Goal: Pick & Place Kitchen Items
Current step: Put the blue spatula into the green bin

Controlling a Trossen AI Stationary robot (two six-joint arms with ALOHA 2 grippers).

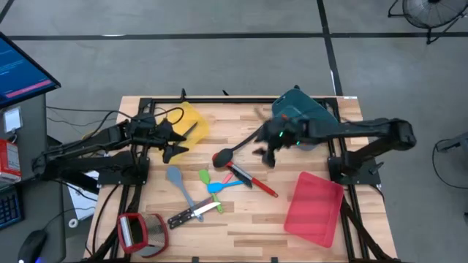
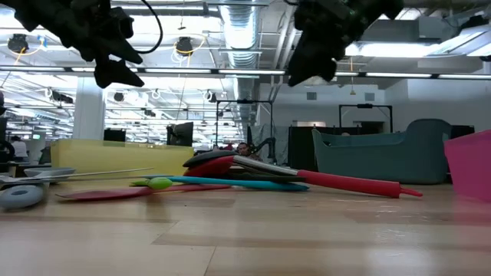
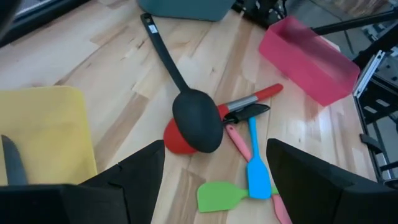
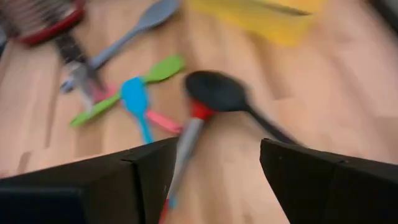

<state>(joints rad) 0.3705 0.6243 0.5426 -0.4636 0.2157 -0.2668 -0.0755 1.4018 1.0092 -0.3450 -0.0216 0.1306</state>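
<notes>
High view: the black ladle (image 1: 235, 150) lies near the table's middle, its bowl at the cluster of utensils and its handle running off toward the teal bin (image 1: 298, 111). A red-handled tool (image 1: 252, 179) lies with its head touching the ladle's bowl and its handle pointing away toward the red bin (image 1: 314, 208). Beside the ladle's bowl, on the side away from the teal bin, sit the green spatula (image 1: 204, 177), the blue spatula (image 1: 223, 187) and a pink spatula (image 3: 239, 142), which cross each other. The grey-blue spoon (image 1: 180, 187) and a black-handled knife (image 1: 191, 212) lie farther from the ladle, toward the red-framed grater (image 1: 135, 230).

The right gripper (image 1: 270, 152) hovers over the ladle's handle, between the bowl and the teal bin, its 2 fingers apart and holding nothing. The left gripper (image 1: 170, 145) hangs by the yellow bin (image 1: 189, 124), well apart from the ladle, fingers spread and empty; a knife lies inside that bin.
</notes>
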